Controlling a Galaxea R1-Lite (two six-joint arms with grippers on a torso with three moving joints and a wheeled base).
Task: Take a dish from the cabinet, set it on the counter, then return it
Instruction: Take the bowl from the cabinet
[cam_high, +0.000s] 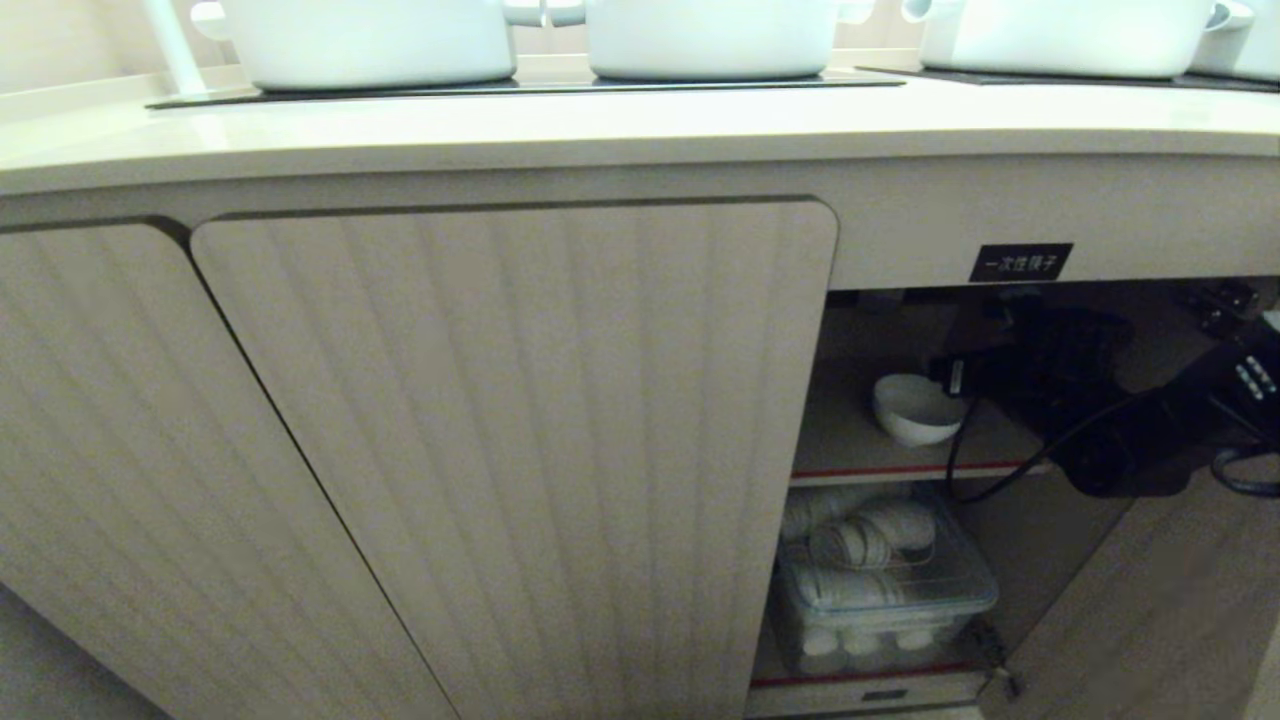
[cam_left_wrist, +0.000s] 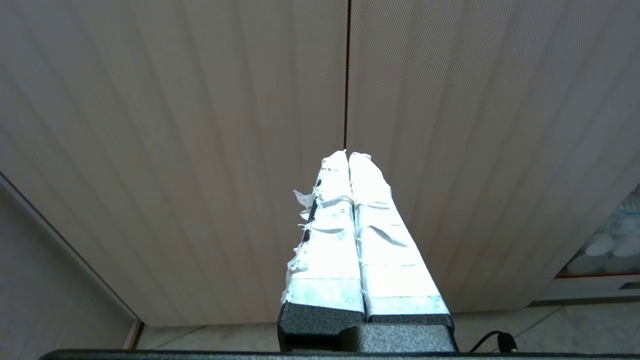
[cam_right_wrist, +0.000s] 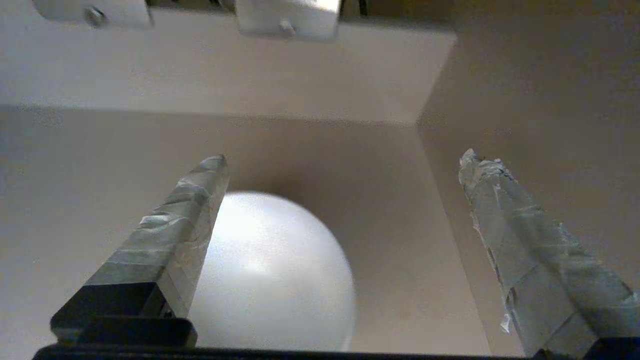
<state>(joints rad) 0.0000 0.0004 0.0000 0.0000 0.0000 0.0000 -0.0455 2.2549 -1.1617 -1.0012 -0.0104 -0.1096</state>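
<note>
While R arm reaches into the open cabinet (cam_high: 520, 430), the dish (cam_high: 915, 408) sits on the upper inner shelf (cam_high: 850, 445), tilted, apart from both fingers. Right gripper (cam_right_wrist: 345, 200) is spread wide and holds nothing; in wrist view the bowl lies low betw. the fingers, nearer one finger (cam_right_wrist: 170, 235) than the other. Left gripper (cam_left_wrist: 347, 157) is pressed shut, empty, parked facing the closed fluted doors. Whether this is pickup or the end of the return can't be told from these pics. Counter (cam_high: 600, 130) carries only the white pots (cam_high: 370, 40). If pickup, next move prob. needs centring on the bowl's rim w/o nudging it toward the back wall, then closing gently: glossy, may slip.
</note>
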